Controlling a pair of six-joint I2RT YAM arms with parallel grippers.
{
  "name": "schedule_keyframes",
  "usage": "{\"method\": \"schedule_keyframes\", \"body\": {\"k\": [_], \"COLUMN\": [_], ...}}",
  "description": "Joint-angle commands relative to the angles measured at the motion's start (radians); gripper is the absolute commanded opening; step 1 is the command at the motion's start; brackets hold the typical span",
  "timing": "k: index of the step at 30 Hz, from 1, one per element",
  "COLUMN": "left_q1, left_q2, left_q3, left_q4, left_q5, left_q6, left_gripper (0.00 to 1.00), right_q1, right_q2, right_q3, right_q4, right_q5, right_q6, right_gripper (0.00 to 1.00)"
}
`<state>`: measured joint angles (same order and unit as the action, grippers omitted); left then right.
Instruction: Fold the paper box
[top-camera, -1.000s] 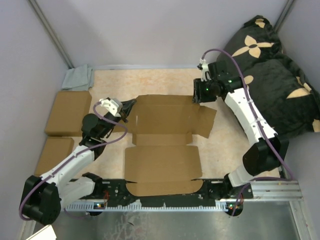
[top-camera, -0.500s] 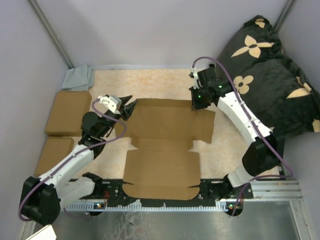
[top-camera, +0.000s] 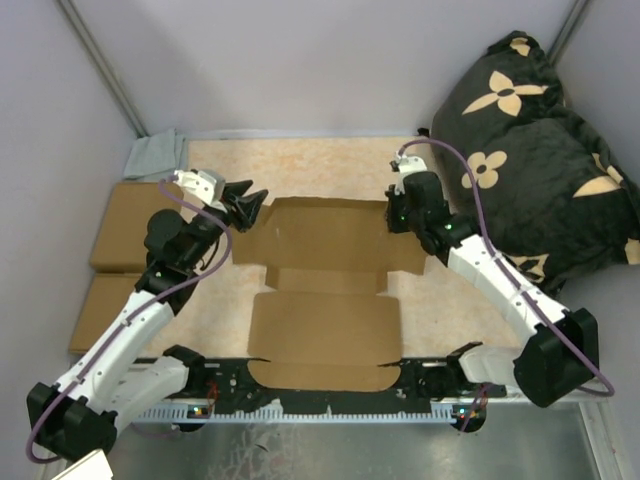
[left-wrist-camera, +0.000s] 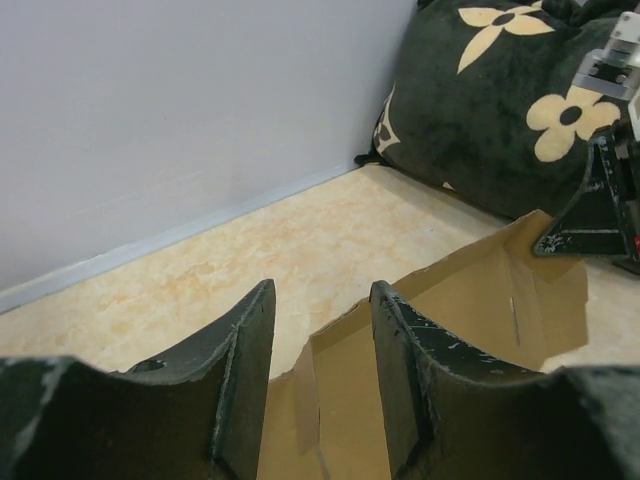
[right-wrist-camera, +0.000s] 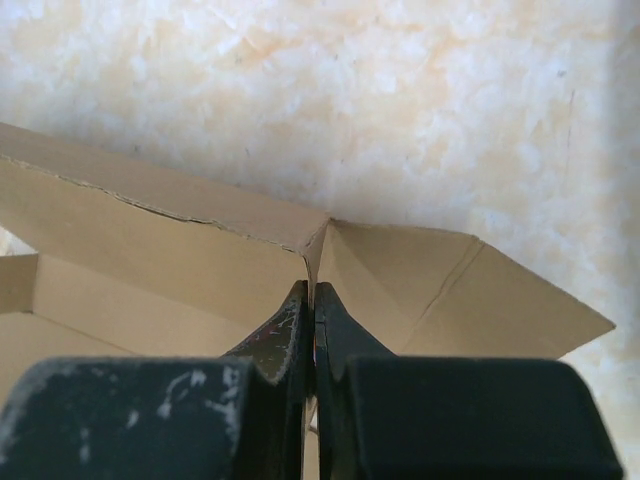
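The paper box lies as a brown cardboard blank in the middle of the table, its far part partly raised. My left gripper stands open at the box's far-left corner. In the left wrist view the left gripper has the torn corner edge of the box just beyond its gap, and nothing is gripped. My right gripper is at the far-right corner. In the right wrist view the right gripper is shut on an upright fold of the box where two panels meet.
Two ready-made cardboard boxes lie along the left edge, with a grey cloth behind them. A black flowered pillow fills the far right corner. Grey walls close the back and both sides.
My left gripper opened, let go of the far-left corner and drew back to the left. My right gripper shut on the far-right corner fold, and the right side flap still sticks out.
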<state>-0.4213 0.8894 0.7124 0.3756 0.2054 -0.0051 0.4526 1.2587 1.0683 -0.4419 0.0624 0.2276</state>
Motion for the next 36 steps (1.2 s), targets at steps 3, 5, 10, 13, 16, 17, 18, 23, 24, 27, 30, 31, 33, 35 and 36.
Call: {"method": "schedule_keyframes", "body": {"k": [3, 5, 10, 13, 16, 17, 18, 23, 24, 27, 30, 31, 33, 35, 36], "left_q1": [-0.007, -0.005, -0.006, -0.006, -0.006, -0.006, -0.006, -0.007, -0.008, -0.009, -0.009, -0.009, -0.011, -0.012, -0.012], "left_q2": [0.055, 0.074, 0.094, 0.103, 0.115, 0.123, 0.135, 0.218, 0.235, 0.286, 0.336, 0.350, 0.374, 0.396, 0.403], "left_q3": [0.087, 0.087, 0.041, 0.045, 0.074, 0.082, 0.088, 0.118, 0.120, 0.130, 0.152, 0.161, 0.183, 0.210, 0.225], "left_q4": [-0.133, -0.132, -0.103, -0.124, -0.145, -0.143, -0.140, -0.157, -0.157, -0.154, -0.153, -0.153, -0.163, -0.187, -0.198], "left_q5": [0.012, 0.063, 0.071, 0.016, 0.005, 0.015, 0.028, 0.084, 0.088, 0.091, 0.079, 0.077, 0.087, 0.092, 0.092], "left_q6": [-0.151, -0.234, -0.398, -0.384, -0.339, -0.332, -0.324, -0.295, -0.292, -0.287, -0.279, -0.276, -0.263, -0.245, -0.233], "left_gripper": [0.50, 0.51, 0.53, 0.54, 0.55, 0.55, 0.55, 0.57, 0.57, 0.56, 0.56, 0.55, 0.55, 0.54, 0.54], "right_q1": [0.092, 0.125, 0.198, 0.210, 0.212, 0.212, 0.212, 0.212, 0.213, 0.213, 0.214, 0.215, 0.215, 0.216, 0.216], "right_q2": [-0.087, -0.069, -0.033, -0.034, -0.047, -0.051, -0.054, -0.058, -0.059, -0.067, -0.090, -0.101, -0.130, -0.167, -0.184], "right_q3": [-0.118, -0.131, -0.202, -0.262, -0.320, -0.338, -0.354, -0.395, -0.400, -0.410, -0.423, -0.428, -0.449, -0.480, -0.497], "right_q4": [0.434, 0.492, 0.663, 0.737, 0.786, 0.798, 0.809, 0.790, 0.782, 0.752, 0.722, 0.713, 0.707, 0.739, 0.759], "right_q5": [0.148, 0.193, 0.297, 0.317, 0.323, 0.321, 0.314, 0.268, 0.259, 0.235, 0.212, 0.203, 0.193, 0.195, 0.201], "right_q6": [-0.082, -0.099, -0.119, -0.105, -0.079, -0.066, -0.053, 0.004, 0.010, 0.021, 0.028, 0.030, 0.029, 0.022, 0.014], "right_gripper": [0.00, 0.00, 0.00, 0.00, 0.00, 0.00, 0.00, 0.00, 0.00, 0.00, 0.00, 0.00, 0.00, 0.00, 0.00]}}
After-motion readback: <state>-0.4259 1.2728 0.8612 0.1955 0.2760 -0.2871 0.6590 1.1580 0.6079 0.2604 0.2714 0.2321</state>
